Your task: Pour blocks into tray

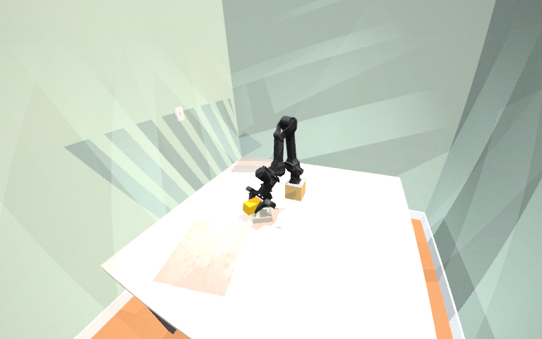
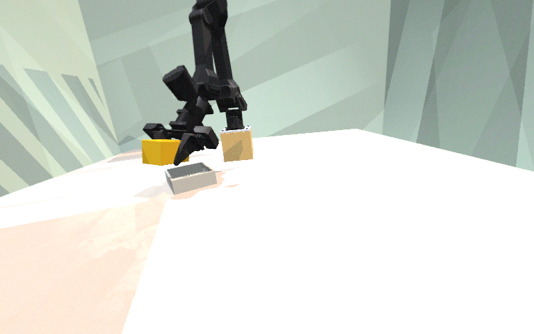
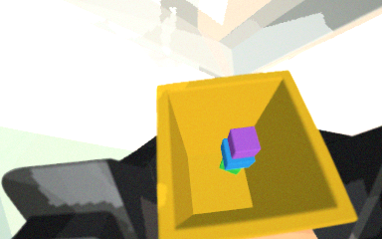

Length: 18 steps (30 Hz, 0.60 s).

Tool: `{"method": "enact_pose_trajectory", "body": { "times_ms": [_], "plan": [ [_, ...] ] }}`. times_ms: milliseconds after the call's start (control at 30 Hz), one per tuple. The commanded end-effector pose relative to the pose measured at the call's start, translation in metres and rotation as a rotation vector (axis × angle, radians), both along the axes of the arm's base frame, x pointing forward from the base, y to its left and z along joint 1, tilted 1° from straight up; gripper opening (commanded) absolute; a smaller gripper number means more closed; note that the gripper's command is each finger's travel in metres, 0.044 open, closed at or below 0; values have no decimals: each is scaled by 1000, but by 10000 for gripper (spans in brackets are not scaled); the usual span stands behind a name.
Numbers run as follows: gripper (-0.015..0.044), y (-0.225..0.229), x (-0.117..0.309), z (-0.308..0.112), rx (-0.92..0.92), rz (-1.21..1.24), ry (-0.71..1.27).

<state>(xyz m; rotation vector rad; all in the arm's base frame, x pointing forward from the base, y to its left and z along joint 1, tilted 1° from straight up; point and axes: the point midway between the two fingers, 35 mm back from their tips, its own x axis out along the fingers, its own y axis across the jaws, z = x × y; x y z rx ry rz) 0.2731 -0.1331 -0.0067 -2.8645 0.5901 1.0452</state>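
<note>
A bare room, its use unclear: pale green walls [image 1: 359, 71] [image 2: 306, 70], one small wall plate [image 1: 179, 114], orange floor [image 1: 429, 275]; the robot arm [image 1: 279, 147] [image 2: 202, 43] on the white table [image 1: 339, 259] [image 2: 334, 236] suggests a lab.

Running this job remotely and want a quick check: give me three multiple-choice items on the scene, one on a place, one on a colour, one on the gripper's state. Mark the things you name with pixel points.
1. Where are the visible blocks?
A) In the tray
B) Inside the cup
C) On the wooden block under the arm

2. What colour is the topmost visible block?
A) Purple
B) Red
C) White

3. What is the gripper's state?
A) Open, holding nothing
B) Shut on the tray
C) Shut on the cup

1: B, the wrist view looks into the cup [image 1: 250, 206] [image 2: 159, 152] [image 3: 209, 186] and shows the blocks there.
2: A, the purple block [image 3: 244, 142] sits over blue [image 3: 230, 160] and green [image 3: 230, 170] ones.
3: C, the gripper's fingers flank the yellow cup, and the tray [image 1: 262, 219] [image 2: 193, 184] stands apart on the table.
</note>
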Motion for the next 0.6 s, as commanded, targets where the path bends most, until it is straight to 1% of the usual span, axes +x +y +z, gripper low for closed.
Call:
{"method": "enact_pose_trajectory", "body": {
  "times_ms": [0, 567],
  "plan": [
    [0, -1, 0, 0, 20, -24, -14],
    [0, -2, 2, -1, -15, -24, -88]
  ]
}}
